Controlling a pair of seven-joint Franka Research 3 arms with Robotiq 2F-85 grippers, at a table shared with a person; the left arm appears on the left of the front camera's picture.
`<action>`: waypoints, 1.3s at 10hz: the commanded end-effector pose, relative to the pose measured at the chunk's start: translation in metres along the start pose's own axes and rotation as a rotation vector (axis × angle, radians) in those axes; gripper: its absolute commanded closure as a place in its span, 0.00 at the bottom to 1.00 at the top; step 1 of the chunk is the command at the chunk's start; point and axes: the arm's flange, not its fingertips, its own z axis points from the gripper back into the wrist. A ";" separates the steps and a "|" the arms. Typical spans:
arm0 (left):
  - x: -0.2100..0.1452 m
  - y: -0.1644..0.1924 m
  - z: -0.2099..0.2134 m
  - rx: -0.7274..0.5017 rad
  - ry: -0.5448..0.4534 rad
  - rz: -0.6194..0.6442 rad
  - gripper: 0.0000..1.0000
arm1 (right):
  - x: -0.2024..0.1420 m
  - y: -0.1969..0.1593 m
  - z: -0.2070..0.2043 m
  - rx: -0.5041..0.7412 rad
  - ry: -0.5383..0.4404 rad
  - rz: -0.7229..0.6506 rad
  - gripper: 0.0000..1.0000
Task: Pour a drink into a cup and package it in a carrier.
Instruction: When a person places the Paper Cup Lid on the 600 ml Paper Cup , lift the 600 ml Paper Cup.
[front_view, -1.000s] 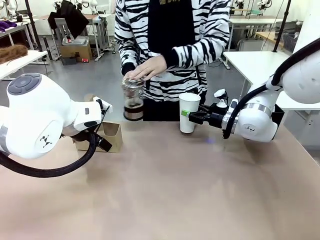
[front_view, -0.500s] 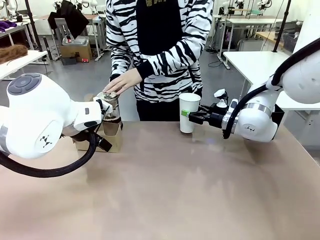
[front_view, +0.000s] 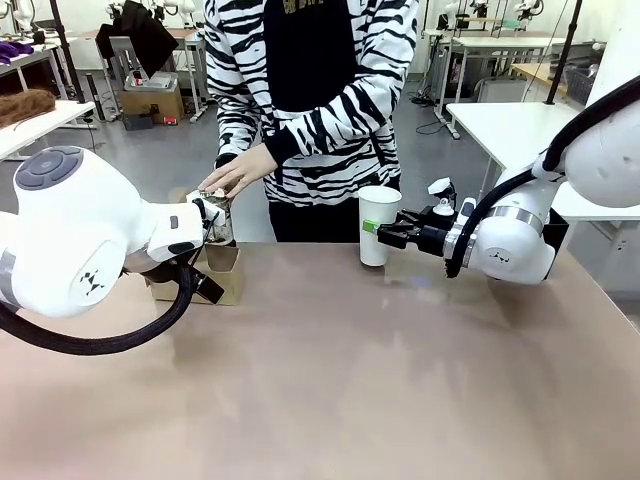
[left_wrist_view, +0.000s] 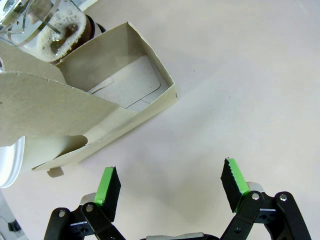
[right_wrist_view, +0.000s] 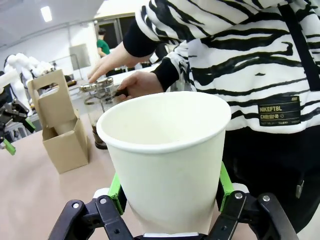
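Observation:
The white paper cup (front_view: 378, 225) stands upright near the far table edge with my right gripper (front_view: 386, 232) shut on its side. In the right wrist view, green pads press both sides of the cup (right_wrist_view: 165, 160). The brown cardboard carrier (front_view: 222, 275) stands at the far left. My left gripper (left_wrist_view: 170, 187) hangs open just above the table, near the carrier (left_wrist_view: 115, 90). The person's hand (front_view: 238, 168) rests on top of the glass carafe (front_view: 216, 215), which stands just behind the carrier. The carafe holds the dark, foamy drink (left_wrist_view: 75, 32).
The person in a striped top stands at the far edge, between carrier and cup. My bulky left arm (front_view: 80, 250) hides part of the carrier. A white side table (front_view: 500, 125) stands beyond the right arm. The near half of the beige table (front_view: 330, 400) is bare.
The person has carried the carafe from the middle of the far edge leftward and lowered it behind the carrier. Neither arm has moved.

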 end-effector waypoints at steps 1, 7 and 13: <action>0.000 0.001 0.000 -0.003 -0.002 0.003 0.00 | 0.002 0.002 -0.001 -0.004 -0.009 -0.006 0.19; 0.000 0.001 0.000 -0.003 -0.002 0.003 0.00 | 0.002 0.002 -0.001 -0.004 -0.009 -0.006 0.19; 0.000 0.001 0.000 -0.003 -0.002 0.003 0.00 | 0.002 0.002 -0.001 -0.004 -0.009 -0.006 0.19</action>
